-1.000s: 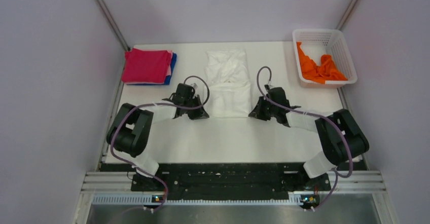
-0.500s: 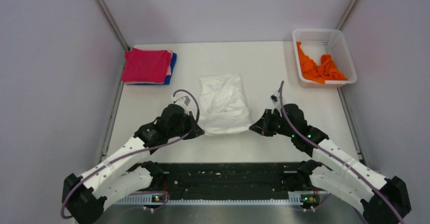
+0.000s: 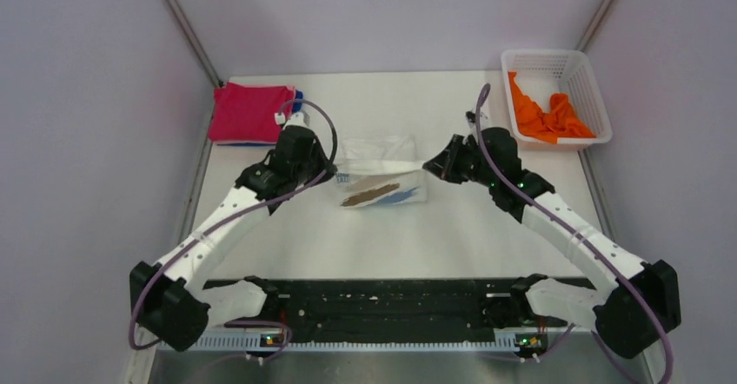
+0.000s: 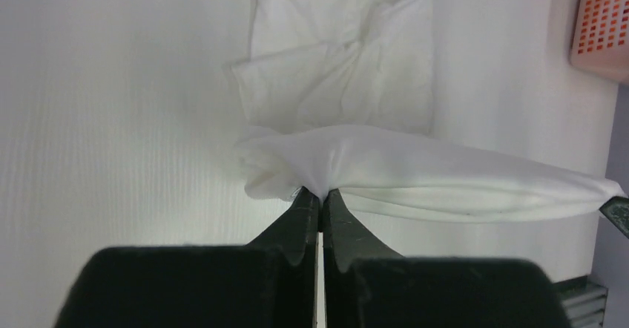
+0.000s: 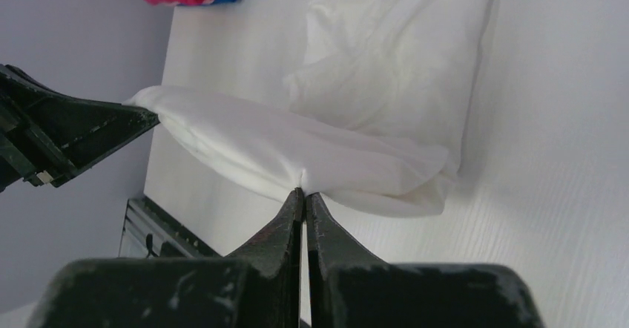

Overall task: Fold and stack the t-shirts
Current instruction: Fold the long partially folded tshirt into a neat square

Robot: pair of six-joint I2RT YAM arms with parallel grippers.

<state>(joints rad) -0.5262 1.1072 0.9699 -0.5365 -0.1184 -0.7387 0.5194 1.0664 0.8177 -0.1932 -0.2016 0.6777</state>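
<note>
The white t-shirt [image 3: 380, 180] with a blue and brown streaky print lies mid-table, its near part lifted and stretched between both grippers. My left gripper [image 3: 331, 174] is shut on its left corner [image 4: 297, 168]. My right gripper [image 3: 428, 167] is shut on its right corner [image 5: 326, 165]. The rest of the shirt lies on the table beyond [image 4: 348, 61]. A folded magenta-red shirt [image 3: 250, 112] lies on a blue one [image 3: 296, 100] at the far left. An orange shirt [image 3: 543, 115] lies crumpled in the basket.
The white lattice basket [image 3: 588, 89] stands at the far right corner. Grey walls close in both sides. The black rail [image 3: 382, 301] runs along the near edge. The left gripper's finger [image 5: 67, 131] shows in the right wrist view.
Both arms have carried the shirt's near edge up and away from the bases, folding it over; the printed side now shows. Both grippers stay shut on the cloth.
</note>
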